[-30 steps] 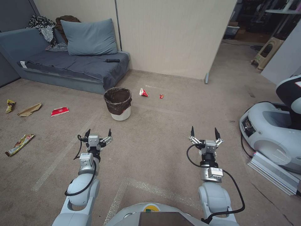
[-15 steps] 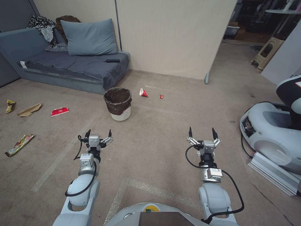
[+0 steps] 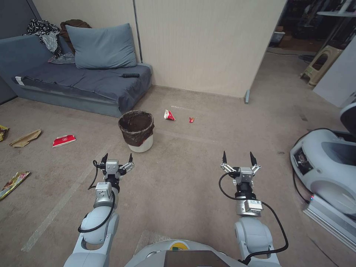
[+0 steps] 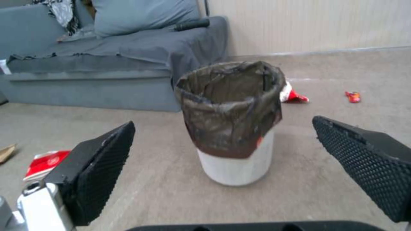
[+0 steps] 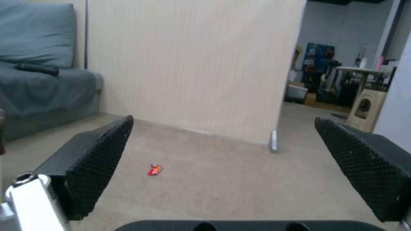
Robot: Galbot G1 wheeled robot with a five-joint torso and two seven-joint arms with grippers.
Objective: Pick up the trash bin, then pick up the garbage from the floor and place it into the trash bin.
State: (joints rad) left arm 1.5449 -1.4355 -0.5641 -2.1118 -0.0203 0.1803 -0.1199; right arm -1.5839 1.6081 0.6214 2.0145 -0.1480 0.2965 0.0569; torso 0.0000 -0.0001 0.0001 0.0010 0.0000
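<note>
Trash bin [image 3: 136,130] stands upright on the carpet, centre-left of the head view, lower in frame than before because the camera advanced. Left gripper [image 3: 117,159] and right gripper [image 3: 237,158] hover low, jaws spread, empty. Red wrappers [image 3: 169,115] lie beyond the bin.

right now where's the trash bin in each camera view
Head view: the trash bin stands on the carpet ahead of the left gripper, near the sofa's corner.
Left wrist view: it stands centred between the open jaws.
Right wrist view: only a sliver of it shows at the left edge.
Shared landmark: the small red wrapper lies on the carpet.
</note>
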